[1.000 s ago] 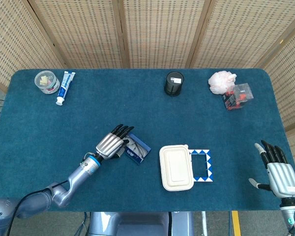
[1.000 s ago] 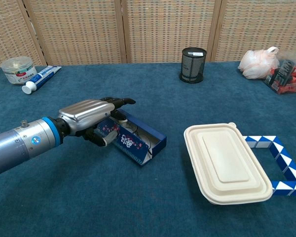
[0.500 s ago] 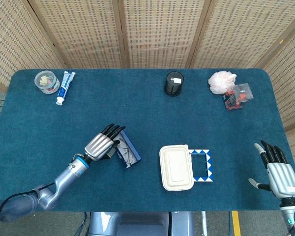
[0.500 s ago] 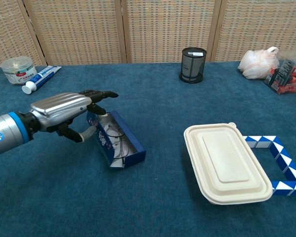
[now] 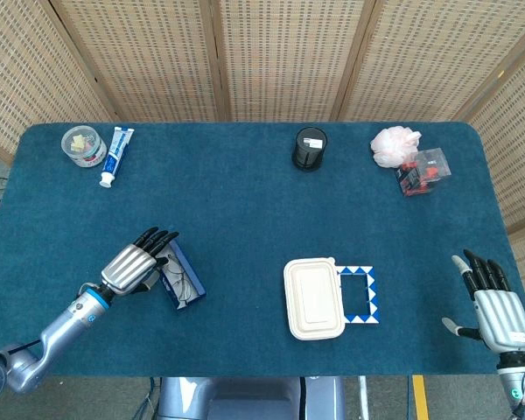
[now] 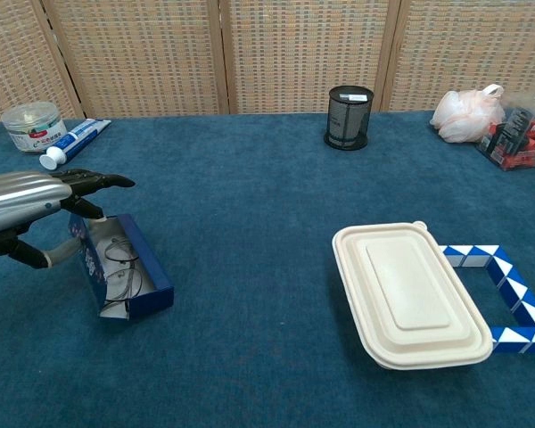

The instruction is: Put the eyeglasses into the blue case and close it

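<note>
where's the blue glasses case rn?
In both views, the open blue rectangular eyeglasses case lies front-left on the table, against the left robot hand, well left of the cream lidded food container.

Left hand (image 5: 133, 267): low over the table at 8 o'clock, fingers extended toward 1 o'clock, arm trailing to the lower-left corner. Right hand (image 5: 499, 311): at 4 o'clock, palm down, fingers spread and empty, pointing toward 12 o'clock.

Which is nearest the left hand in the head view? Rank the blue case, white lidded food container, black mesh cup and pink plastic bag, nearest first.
1. Blue case, touching the left hand.
2. White lidded food container, front centre.
3. Black mesh cup, back centre.
4. Pink plastic bag, back right.
</note>
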